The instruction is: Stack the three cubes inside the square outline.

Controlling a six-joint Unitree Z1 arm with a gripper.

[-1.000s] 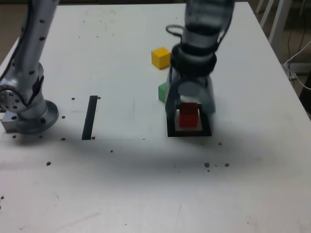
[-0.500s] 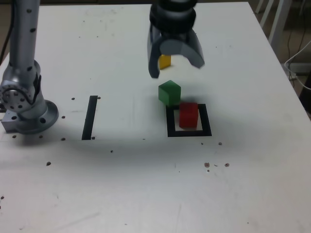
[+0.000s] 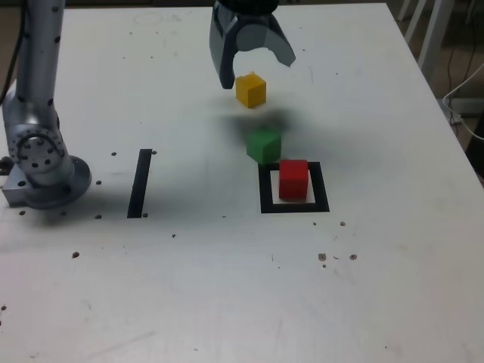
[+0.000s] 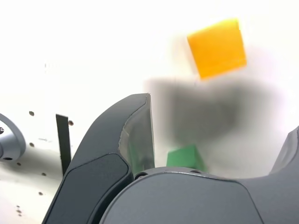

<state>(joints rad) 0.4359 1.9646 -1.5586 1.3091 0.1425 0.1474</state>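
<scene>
Leftmost in the exterior view, a straight black tape strip (image 3: 140, 183) lies on the white table (image 3: 189, 287). Above the table, the grey robot hand (image 3: 252, 69) hangs with its jaws spread wide and nothing between them. At its 6 o'clock sits the small matte yellow cube (image 3: 251, 89), with the matte green cube (image 3: 263, 144) farther along toward 6. At the green cube's 4 o'clock, the matte red cube (image 3: 293, 179) stands inside the thick black tape square outline (image 3: 294, 206).
</scene>
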